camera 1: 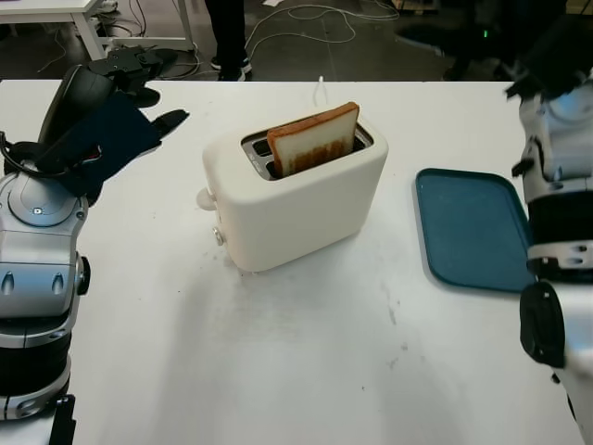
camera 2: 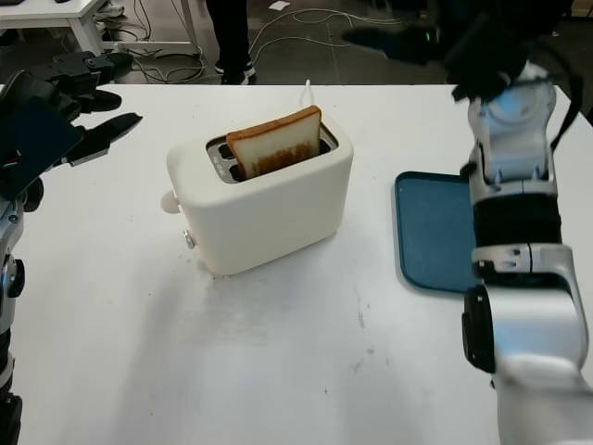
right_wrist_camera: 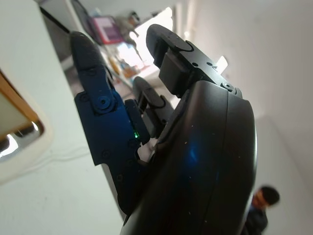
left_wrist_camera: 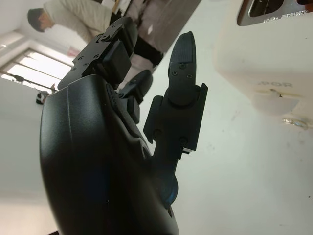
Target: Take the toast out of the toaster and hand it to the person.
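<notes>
Left hand (camera 1: pixel 120 88): black, three-fingered, raised above the far left part of the table, well to the left of the toaster; nothing is held and the fingers are extended toward the toaster. In the left wrist view the fingers (left_wrist_camera: pixel 182 63) are seen pointing past the toaster's lower front corner.

Right hand (camera 2: pixel 408 42): black, raised above the far right edge of the table, beyond the tray; nothing is held, fingers uncurled. A small green light is seen on it.

Toast (camera 1: pixel 313 139): one browned slice, standing tilted in a slot of the toaster, upper half protruding; touched by neither hand.

Toaster (camera 1: pixel 296 199): cream-white, two-slot, set near the table's centre, with a round knob and a small button on its left end. Raised lettering is seen on its body in the left wrist view but cannot be read.

Tray (camera 1: pixel 473 227): dark teal, rectangular, lying flat to the right of the toaster, apart from it.

Table (camera 1: pixel 278 371): white, lightly scuffed.

Person (camera 1: pixel 225 32): dark trouser legs and shoes are seen standing beyond the far edge of the table.
</notes>
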Robot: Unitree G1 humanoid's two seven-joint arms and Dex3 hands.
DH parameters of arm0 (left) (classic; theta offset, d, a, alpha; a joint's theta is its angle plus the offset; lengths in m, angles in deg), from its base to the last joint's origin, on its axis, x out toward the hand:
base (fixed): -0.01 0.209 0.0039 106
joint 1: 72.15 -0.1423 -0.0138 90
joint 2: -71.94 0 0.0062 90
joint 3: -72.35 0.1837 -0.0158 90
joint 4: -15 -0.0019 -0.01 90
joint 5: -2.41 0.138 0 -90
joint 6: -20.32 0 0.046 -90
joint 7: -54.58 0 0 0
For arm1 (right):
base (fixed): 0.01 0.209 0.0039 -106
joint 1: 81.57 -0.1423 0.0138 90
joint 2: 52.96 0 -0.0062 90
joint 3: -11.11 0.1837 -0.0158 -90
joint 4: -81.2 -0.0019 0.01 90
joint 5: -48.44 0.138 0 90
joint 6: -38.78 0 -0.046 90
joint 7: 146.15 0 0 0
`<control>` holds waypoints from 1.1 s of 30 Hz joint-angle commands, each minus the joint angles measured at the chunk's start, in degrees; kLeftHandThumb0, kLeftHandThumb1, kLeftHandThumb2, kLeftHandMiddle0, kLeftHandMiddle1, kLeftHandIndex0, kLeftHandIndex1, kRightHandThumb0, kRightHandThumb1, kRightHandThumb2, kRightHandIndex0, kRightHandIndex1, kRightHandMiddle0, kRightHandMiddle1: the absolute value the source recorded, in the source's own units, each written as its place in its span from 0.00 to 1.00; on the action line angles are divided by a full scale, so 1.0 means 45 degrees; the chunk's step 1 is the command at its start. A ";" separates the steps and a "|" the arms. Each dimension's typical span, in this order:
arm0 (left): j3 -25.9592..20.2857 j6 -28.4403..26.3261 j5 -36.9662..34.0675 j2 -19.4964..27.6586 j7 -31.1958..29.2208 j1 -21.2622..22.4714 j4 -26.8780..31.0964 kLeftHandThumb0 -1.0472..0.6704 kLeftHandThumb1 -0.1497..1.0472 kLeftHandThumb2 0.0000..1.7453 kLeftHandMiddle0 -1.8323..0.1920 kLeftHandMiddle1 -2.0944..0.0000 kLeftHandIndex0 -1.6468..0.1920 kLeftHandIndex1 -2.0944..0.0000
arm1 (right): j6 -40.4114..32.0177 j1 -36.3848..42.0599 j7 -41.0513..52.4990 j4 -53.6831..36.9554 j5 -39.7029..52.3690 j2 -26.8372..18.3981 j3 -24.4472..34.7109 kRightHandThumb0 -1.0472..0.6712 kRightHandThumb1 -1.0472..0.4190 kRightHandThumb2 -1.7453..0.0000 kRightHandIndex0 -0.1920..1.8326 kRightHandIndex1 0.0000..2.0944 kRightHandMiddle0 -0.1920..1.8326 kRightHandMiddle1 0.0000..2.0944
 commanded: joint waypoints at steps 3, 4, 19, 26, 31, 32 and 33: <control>-0.0127 0.0008 0.0103 0.0072 0.0013 0.0009 0.0086 0.39 0.89 0.17 0.81 0.63 0.62 1.00 | 0.0467 -0.0445 0.0438 -0.0190 -0.0484 0.0297 -0.0749 0.18 0.25 1.00 0.35 0.30 0.49 0.04; -0.0118 0.0022 0.0122 0.0072 0.0030 0.0008 0.0077 0.39 0.89 0.17 0.81 0.63 0.62 1.00 | 0.0418 -0.0498 0.0508 -0.0259 -0.0730 0.0295 -0.0990 0.17 0.25 1.00 0.33 0.34 0.49 0.04; -0.0201 0.0087 0.0096 -0.0025 0.0111 -0.0105 0.0045 0.38 0.89 0.17 0.80 0.66 0.62 1.00 | 0.1339 -0.0463 0.1125 0.0141 -0.3481 0.0221 -0.3217 0.18 0.27 1.00 0.28 0.42 0.47 0.04; -0.0195 0.0186 0.0075 -0.0013 0.0076 -0.0105 0.0008 0.38 0.89 0.17 0.80 0.67 0.62 1.00 | 0.1496 -0.0209 0.0812 0.0068 -0.4394 0.0097 -0.3563 0.20 0.28 1.00 0.28 0.41 0.46 0.03; -0.0149 0.0090 0.0094 -0.0056 0.0102 -0.0035 0.0018 0.37 0.89 0.17 0.79 0.67 0.61 1.00 | 0.1555 -0.0075 0.0339 0.0351 -0.5065 0.0111 -0.3767 0.22 0.27 1.00 0.29 0.41 0.47 0.03; -0.0161 0.0056 0.0077 -0.0062 0.0093 -0.0021 0.0008 0.37 0.89 0.16 0.79 0.67 0.62 1.00 | 0.1588 -0.0040 0.0215 0.0434 -0.5200 0.0113 -0.3797 0.23 0.27 1.00 0.29 0.41 0.47 0.03; -0.0173 0.0043 0.0060 -0.0064 0.0080 -0.0012 -0.0003 0.37 0.89 0.16 0.79 0.67 0.62 1.00 | 0.1616 -0.0009 0.0109 0.0500 -0.5313 0.0110 -0.3821 0.24 0.27 1.00 0.30 0.41 0.47 0.03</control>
